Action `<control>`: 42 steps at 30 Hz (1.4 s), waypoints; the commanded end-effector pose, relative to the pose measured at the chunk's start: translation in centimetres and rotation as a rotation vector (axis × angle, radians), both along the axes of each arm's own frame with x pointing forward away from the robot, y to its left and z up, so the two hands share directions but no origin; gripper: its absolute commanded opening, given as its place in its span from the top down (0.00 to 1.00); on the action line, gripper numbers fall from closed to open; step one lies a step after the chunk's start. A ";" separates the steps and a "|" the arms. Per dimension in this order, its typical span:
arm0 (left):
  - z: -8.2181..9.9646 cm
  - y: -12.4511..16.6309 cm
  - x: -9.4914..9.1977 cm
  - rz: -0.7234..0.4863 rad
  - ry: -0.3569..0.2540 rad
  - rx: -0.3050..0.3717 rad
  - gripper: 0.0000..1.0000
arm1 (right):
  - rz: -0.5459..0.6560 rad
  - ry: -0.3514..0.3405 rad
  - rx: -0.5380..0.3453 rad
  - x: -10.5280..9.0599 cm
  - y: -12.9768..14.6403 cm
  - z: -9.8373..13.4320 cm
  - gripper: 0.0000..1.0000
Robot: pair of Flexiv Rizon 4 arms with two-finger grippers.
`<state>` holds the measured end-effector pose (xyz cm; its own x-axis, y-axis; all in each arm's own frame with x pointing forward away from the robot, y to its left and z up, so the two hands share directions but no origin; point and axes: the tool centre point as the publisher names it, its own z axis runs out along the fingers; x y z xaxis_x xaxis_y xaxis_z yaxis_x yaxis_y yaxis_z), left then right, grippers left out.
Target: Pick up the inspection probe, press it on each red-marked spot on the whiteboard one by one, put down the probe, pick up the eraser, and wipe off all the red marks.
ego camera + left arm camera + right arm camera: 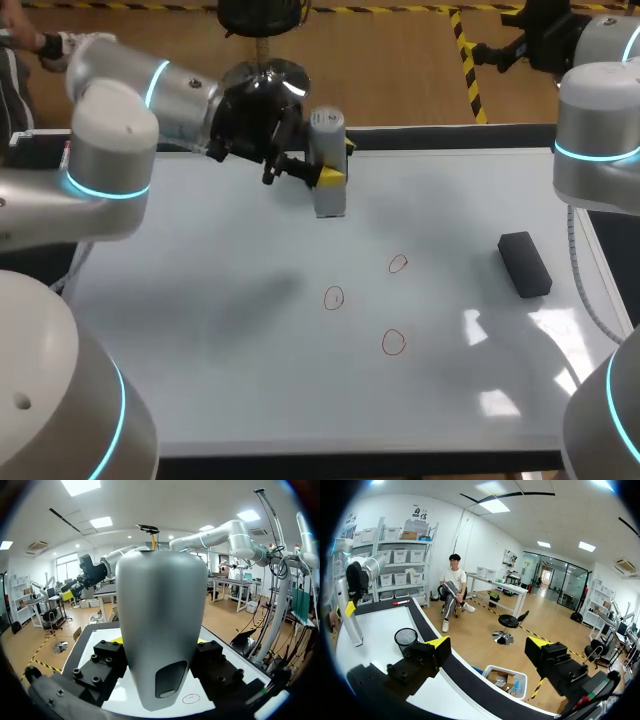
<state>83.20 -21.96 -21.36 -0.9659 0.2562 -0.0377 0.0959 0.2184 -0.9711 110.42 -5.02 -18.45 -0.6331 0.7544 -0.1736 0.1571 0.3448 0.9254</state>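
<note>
The grey inspection probe (327, 162) is held up in the air over the whiteboard's (200, 330) far part, and my left gripper (325, 165) is shut on it from the left. In the left wrist view the probe (161, 625) fills the space between the fingers (107, 657). Three red circles are drawn on the board: one (398, 264), one (334, 298) and one (393, 342); a red circle (190, 698) also shows below the probe. The black eraser (525, 264) lies at the right. My right gripper (487, 652) is open and empty, beyond the board's far edge, at the right; the probe (351, 617) is visible far off.
My right arm's base (600, 120) rises at the right edge, beside the eraser. A small black mesh cup (406, 637) stands near the table's edge in the right wrist view.
</note>
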 end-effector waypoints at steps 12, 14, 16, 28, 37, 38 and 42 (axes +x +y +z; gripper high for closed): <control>-2.9 -1.4 -2.8 -0.029 0.048 -0.003 1.00 | 0.000 0.000 0.000 0.0 0.0 0.0 0.00; -3.2 -1.3 -3.1 -0.030 0.051 0.000 1.00 | 0.000 0.000 0.000 0.0 0.0 0.0 0.00; -3.4 -1.3 -3.4 -0.033 0.057 -0.002 1.00 | 0.000 0.000 0.000 0.0 0.0 0.0 0.00; -5.7 -0.4 -5.3 -0.018 0.088 -0.004 1.00 | 0.000 0.000 0.000 0.0 0.0 0.0 0.00; -6.9 0.5 -7.0 -0.005 0.098 0.002 1.00 | 0.000 0.000 0.000 0.0 0.0 0.0 0.00; -7.1 0.5 -7.1 -0.007 0.100 0.013 1.00 | 0.000 0.000 0.000 0.0 0.0 0.0 0.00; -7.4 0.8 -7.5 -0.001 0.107 0.013 1.00 | 0.000 0.000 0.000 0.0 0.0 0.0 0.00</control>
<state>76.10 -21.44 -28.91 -0.9604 0.2690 0.0729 -0.0083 0.2338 -0.9722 110.42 -5.03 -18.45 -0.6331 0.7544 -0.1736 0.1571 0.3448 0.9254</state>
